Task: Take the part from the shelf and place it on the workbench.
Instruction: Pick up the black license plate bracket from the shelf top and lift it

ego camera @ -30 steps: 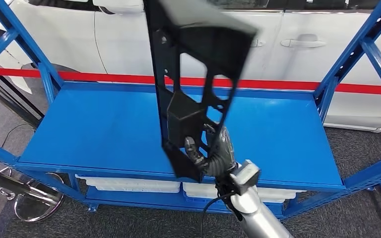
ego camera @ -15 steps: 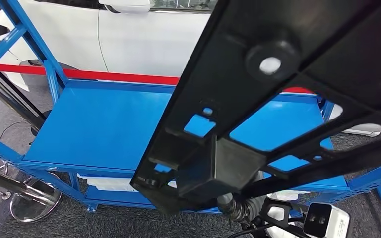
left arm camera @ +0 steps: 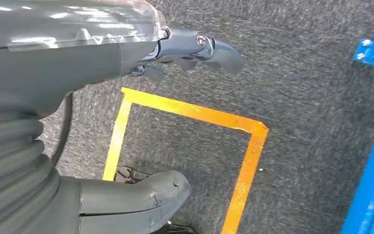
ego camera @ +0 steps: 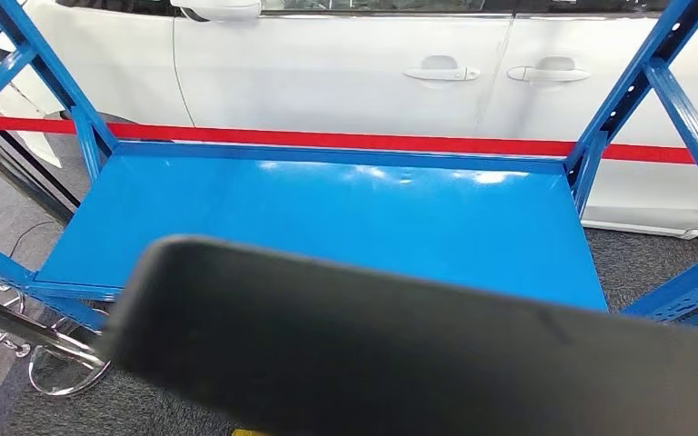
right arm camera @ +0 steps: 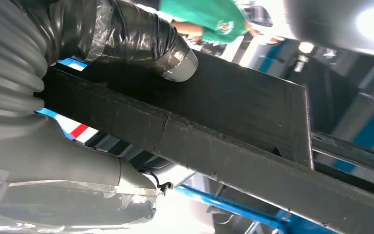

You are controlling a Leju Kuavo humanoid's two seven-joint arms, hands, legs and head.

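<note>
right hand clamped on the black part: taped thumb pressed on the part's flat face, a grey finger under the bar below it, so the bar runs out past the hand and away from the wrist. in the head view the same part sits very close to the lens, a blurred dark slab across the lower frame, held up in the air in front of the blue shelf; not touching the shelf deck as far as can be told. white car and red stripe beyond the shelf.

left hand hangs over grey carpet, holding nothing, fingers stretched apart from the thumb. yellow floor tape lies below the hand; blue shelf frame off beyond the fingertips.

person in a green top beyond the right hand, blurred.
</note>
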